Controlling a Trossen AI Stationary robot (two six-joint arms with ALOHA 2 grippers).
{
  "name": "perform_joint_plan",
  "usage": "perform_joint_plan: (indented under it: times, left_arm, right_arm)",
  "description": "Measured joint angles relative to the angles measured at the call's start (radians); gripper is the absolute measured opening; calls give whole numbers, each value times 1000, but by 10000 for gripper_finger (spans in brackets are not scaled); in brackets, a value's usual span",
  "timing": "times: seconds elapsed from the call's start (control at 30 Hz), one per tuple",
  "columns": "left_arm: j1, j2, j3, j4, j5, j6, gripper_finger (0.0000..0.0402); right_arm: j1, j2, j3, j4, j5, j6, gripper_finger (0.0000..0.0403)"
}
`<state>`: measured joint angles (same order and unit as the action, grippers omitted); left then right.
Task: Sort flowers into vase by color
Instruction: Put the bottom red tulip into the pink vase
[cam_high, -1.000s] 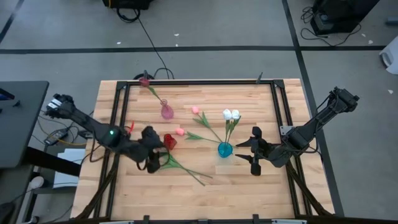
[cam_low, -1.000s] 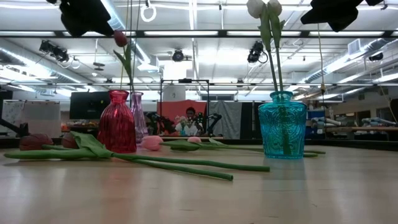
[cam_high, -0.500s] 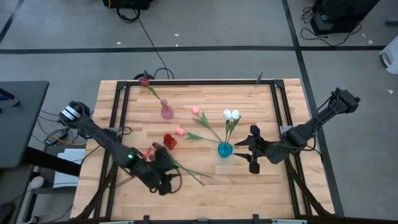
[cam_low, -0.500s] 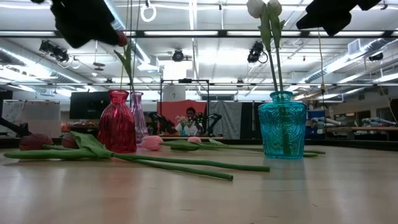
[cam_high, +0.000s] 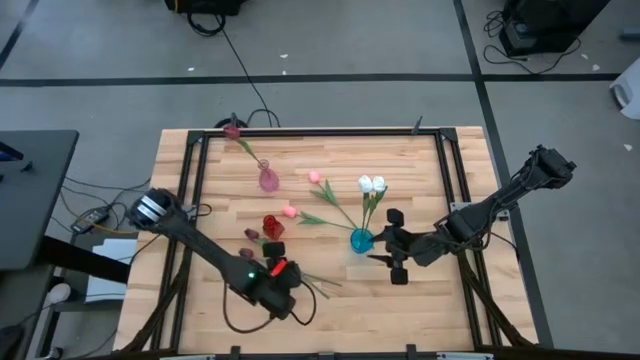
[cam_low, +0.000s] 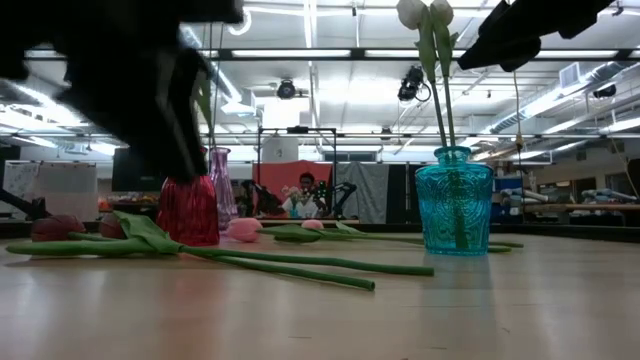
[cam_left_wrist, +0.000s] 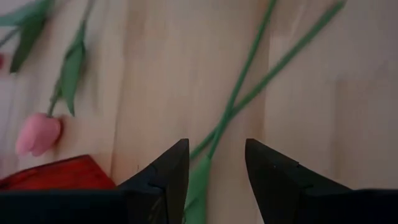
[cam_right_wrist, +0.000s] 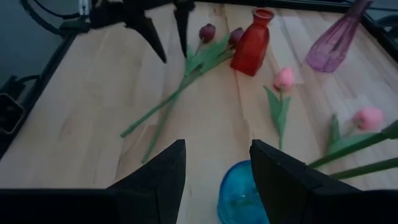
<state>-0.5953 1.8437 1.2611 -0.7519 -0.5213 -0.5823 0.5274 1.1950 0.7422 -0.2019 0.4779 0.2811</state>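
Observation:
Two maroon tulips (cam_high: 250, 235) lie on the table, their crossed green stems (cam_left_wrist: 239, 99) running toward the near right. My left gripper (cam_left_wrist: 216, 144) is open and hangs low over these stems near the red vase (cam_high: 272, 226), one finger on each side, touching nothing. Two pink tulips (cam_high: 290, 211) lie farther in. The blue vase (cam_high: 361, 240) holds two white tulips (cam_high: 372, 184). The purple vase (cam_high: 268, 180) holds one maroon tulip (cam_high: 232, 130). My right gripper (cam_high: 392, 247) is open, just right of the blue vase and above the table.
The three vases stand close together mid-table, with the pink tulips' stems and leaves (cam_high: 325, 205) between them. A black frame (cam_high: 190, 160) runs along the table's left, far and right sides. Bare wood (cam_high: 400, 310) lies toward the near edge. A person (cam_low: 305, 190) shows far behind the table.
My left gripper has swung from the table's left side toward the near edge and right, dropping low over the maroon tulips' stems; in the low view it now fills the upper left. My right gripper has moved a little left, toward the blue vase. No flower has moved.

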Motion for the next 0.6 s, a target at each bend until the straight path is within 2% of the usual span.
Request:
perform_joint_plan:
  times: [0.2, 0.37, 0.6]
  left_arm:
    - [9, 31, -32, 11, 22, 29, 142]
    - [23, 30, -83, 93, 70, 62, 112]
    - [48, 29, -137, 155, 65, 77, 94]
  right_arm:
    - [0, -2, 0, 22, -8, -2, 189]
    - [0, -2, 0, 36, -9, -4, 189]
    - [0, -2, 0, 43, -28, -4, 189]
